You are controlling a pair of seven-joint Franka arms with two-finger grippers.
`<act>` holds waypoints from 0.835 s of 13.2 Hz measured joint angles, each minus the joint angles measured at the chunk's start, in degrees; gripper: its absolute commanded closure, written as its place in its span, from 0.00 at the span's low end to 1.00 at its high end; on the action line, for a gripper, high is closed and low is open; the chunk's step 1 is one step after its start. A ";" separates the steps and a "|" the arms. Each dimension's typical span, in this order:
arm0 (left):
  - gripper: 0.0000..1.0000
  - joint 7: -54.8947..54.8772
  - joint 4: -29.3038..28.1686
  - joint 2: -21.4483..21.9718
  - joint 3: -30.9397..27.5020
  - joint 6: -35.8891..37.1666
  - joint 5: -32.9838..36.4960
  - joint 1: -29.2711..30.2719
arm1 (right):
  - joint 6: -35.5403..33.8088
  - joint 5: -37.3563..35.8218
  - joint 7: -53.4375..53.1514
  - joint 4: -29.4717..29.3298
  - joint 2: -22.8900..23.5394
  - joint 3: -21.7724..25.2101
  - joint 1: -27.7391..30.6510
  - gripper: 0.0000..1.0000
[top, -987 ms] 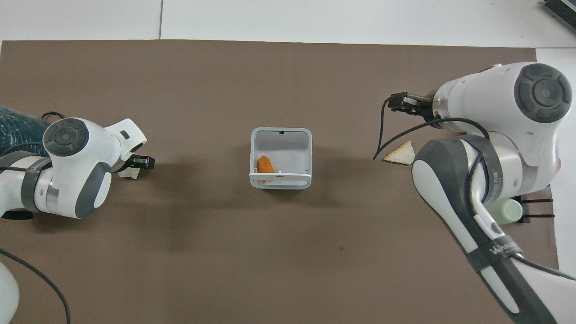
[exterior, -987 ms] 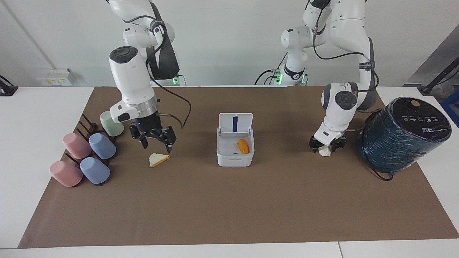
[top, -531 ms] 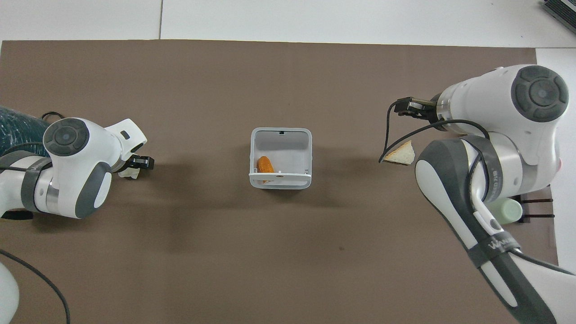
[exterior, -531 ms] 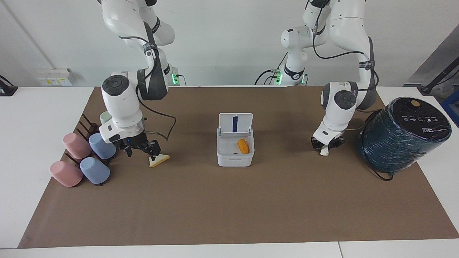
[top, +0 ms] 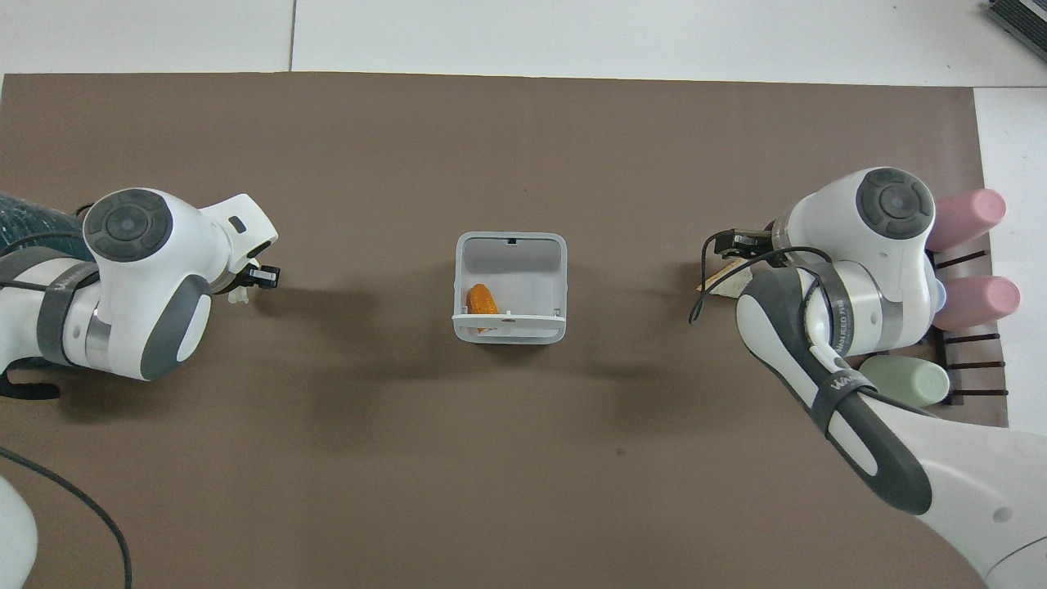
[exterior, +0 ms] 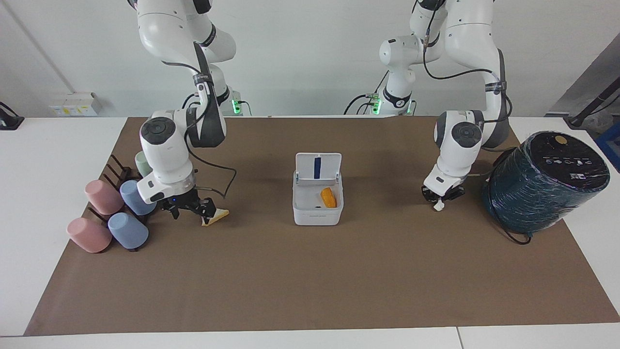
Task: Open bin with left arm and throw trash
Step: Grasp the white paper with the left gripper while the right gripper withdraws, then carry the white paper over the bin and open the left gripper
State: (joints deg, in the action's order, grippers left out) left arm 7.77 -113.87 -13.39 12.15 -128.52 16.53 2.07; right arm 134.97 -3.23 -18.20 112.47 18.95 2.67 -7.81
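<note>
The white bin [exterior: 317,218] stands mid-table with its lid [exterior: 318,167] upright and open; an orange corn piece [exterior: 328,198] lies inside, also seen in the overhead view as the corn piece [top: 481,298] in the bin [top: 510,240]. Toward the left arm's end, my left gripper [exterior: 441,196] is down at the mat, shut on the white paper wad [exterior: 438,205], which pokes out below the fingertips. Toward the right arm's end, my right gripper [exterior: 191,212] stands open, low at the mat, against the pale bread wedge [exterior: 218,215]. From above, the right arm hides a small part of the bread wedge [top: 724,278].
A big dark-teal wrapped cylinder [exterior: 545,182] lies close beside the left gripper, at the mat's edge. A dark rack with pink cups [exterior: 101,196], blue cups [exterior: 128,230] and a green cup [exterior: 143,162] stands right beside the right gripper.
The left gripper's fingers closed in on the paper wad. The right arm came down from above the mat to the bread wedge, staying open.
</note>
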 measured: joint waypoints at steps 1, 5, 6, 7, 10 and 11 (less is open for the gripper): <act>1.00 0.52 3.02 -0.06 0.08 2.73 -0.77 -1.66 | 0.81 0.07 0.00 0.64 0.01 -0.12 -0.08 0.00; 1.00 9.29 11.55 -0.53 0.31 6.49 -10.21 -9.37 | 7.28 0.10 0.00 3.76 1.42 -0.34 -0.08 0.01; 1.00 13.34 12.34 -0.72 0.37 6.44 -11.72 -11.52 | 8.04 0.10 0.00 3.82 2.01 -0.51 -0.11 0.01; 1.00 17.96 12.74 -0.92 0.42 6.14 -12.47 -13.79 | 8.15 0.10 0.00 3.78 2.08 -0.56 -0.13 0.04; 1.00 30.18 12.90 -1.46 0.57 2.96 -14.75 -20.10 | 7.20 0.10 0.00 3.71 1.74 -0.75 -0.34 0.26; 1.00 32.62 12.90 -1.79 0.57 0.75 -16.81 -21.66 | 7.05 0.19 0.00 3.65 1.57 -0.86 -0.42 0.51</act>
State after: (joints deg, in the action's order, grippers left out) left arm 40.38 -100.97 -15.18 12.72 -127.77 -0.28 -19.59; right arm 142.02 -3.05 -18.20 116.12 20.53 1.81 -8.22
